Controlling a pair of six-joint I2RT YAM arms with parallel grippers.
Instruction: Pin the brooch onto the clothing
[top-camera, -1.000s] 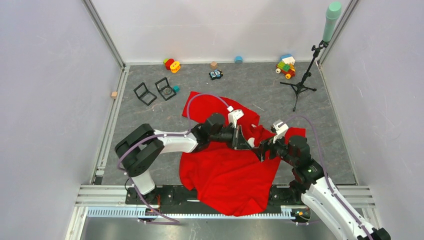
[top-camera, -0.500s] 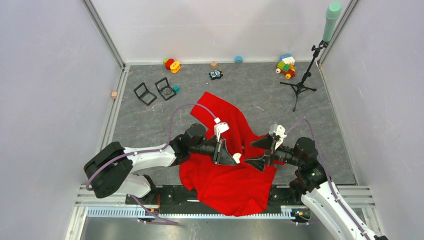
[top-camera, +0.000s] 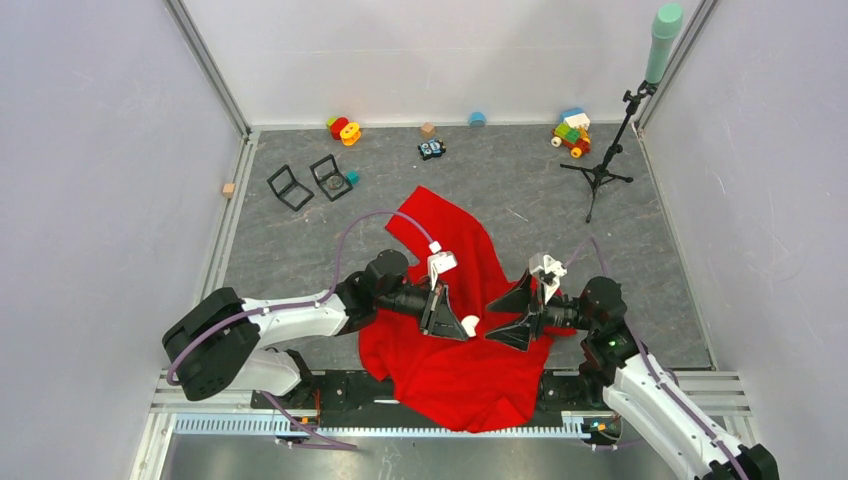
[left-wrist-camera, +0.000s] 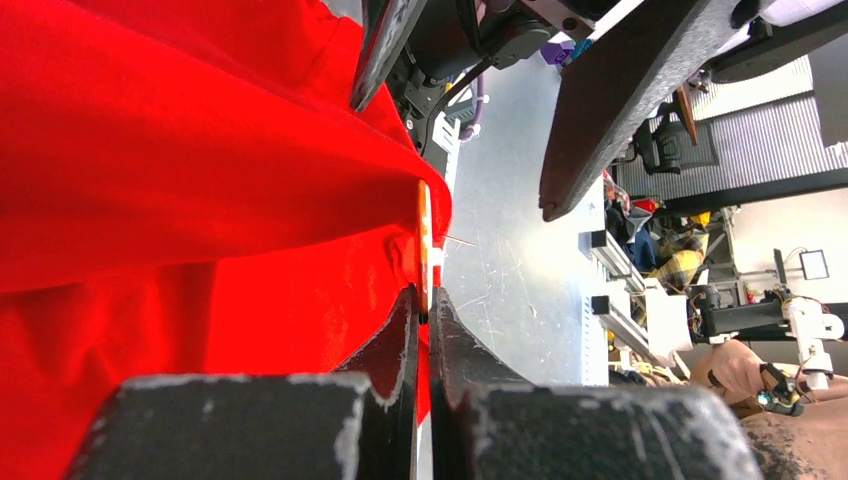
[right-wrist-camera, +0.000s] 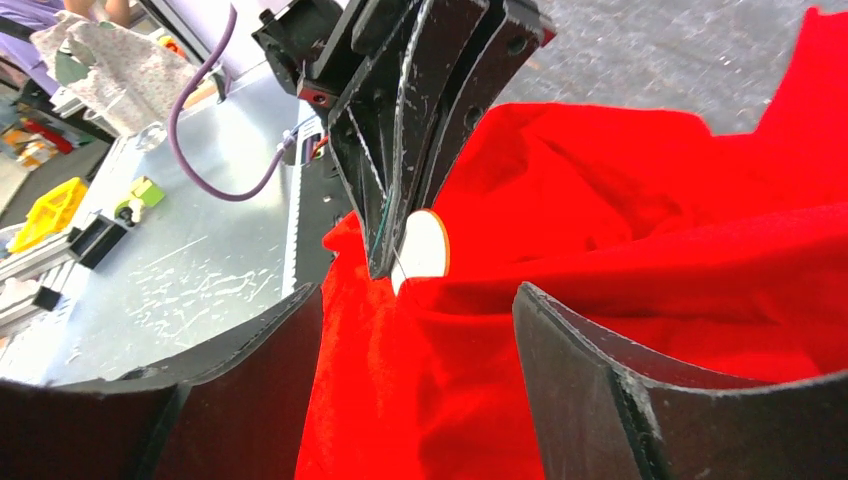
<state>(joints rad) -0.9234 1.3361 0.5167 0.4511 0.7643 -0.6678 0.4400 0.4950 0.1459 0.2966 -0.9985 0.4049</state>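
Since a second ago: left arm drawn back toward the near edge, elbow swung out to the left. Both grippers sit nearer the bases than they did. Far part of the T-shirt (top-camera: 440, 365) has changed shape and now runs as one narrow tongue toward the far wall.

- Left gripper (top-camera: 463, 328): fingers pressed together on the brooch (top-camera: 470, 322), a small pale disc held by its rim at the very fingertips. It is seen edge-on from the left wrist and face-on from the right wrist.
- A raised fold of red fabric lies against one face of the disc. Cannot tell whether it is fastened.
- Right gripper (top-camera: 497, 325): jaws spread wide, nothing between them but the fold. It faces the left gripper tip to tip, just beside the brooch and apart from it.
- T-shirt: centre of the table (top-camera: 300, 250), bunched under both grippers, near hem draped over the front rail (top-camera: 220, 385).

Open room:
- Bare grey surface lies left of the shirt, and a narrower strip lies right of it.
- Black frames (top-camera: 290, 186) are far left.
- Toy blocks (top-camera: 343, 129) sit along the far wall.
- Tripod stand (top-camera: 598, 172) is far right.
- All of these are well apart from the arms.
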